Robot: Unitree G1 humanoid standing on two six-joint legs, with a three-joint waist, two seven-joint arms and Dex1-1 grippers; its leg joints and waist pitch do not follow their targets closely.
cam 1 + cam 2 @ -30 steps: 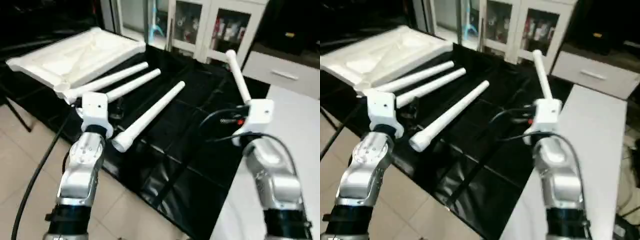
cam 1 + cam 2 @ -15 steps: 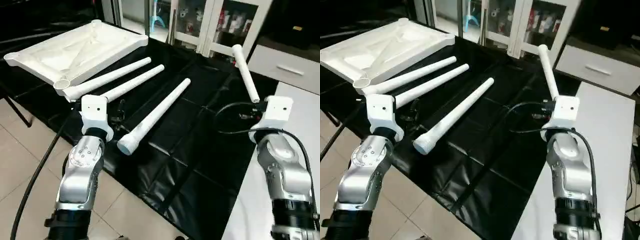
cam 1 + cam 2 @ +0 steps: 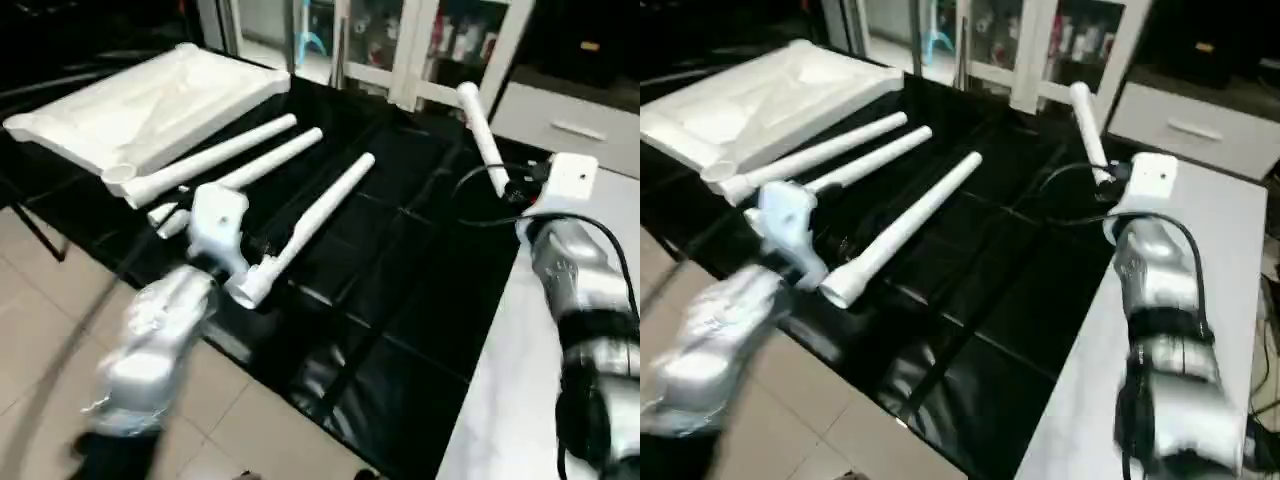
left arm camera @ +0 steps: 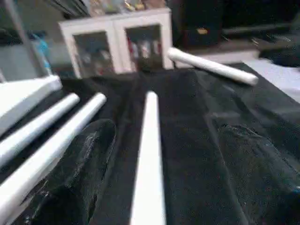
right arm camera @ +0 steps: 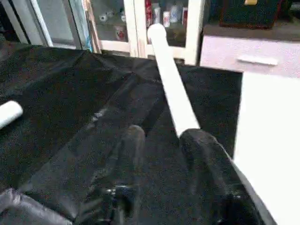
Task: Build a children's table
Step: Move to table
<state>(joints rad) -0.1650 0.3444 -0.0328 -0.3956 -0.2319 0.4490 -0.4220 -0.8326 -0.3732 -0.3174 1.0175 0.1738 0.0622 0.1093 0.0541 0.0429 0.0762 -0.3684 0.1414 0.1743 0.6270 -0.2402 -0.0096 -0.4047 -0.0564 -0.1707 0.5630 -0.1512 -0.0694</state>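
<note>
Facing you across the black plastic-covered work surface (image 3: 400, 320), the white rectangular plastic tabletop (image 3: 150, 100) lies ribbed side up at the far left corner, no leg fitted yet. Two long tapered white tube legs (image 3: 215, 160) lie side by side near it, and a third white tube leg (image 3: 310, 225) runs diagonally, wide end toward you. Your left gripper (image 4: 154, 206) stands released and wide, fingers (image 4: 89, 159) straddling that third leg, whose long axis runs straight away between them. The fourth white leg (image 5: 171, 86) lies beside your right gripper (image 5: 161, 140), partly parted and holding nothing. The left looks nearer a grasp.
</note>
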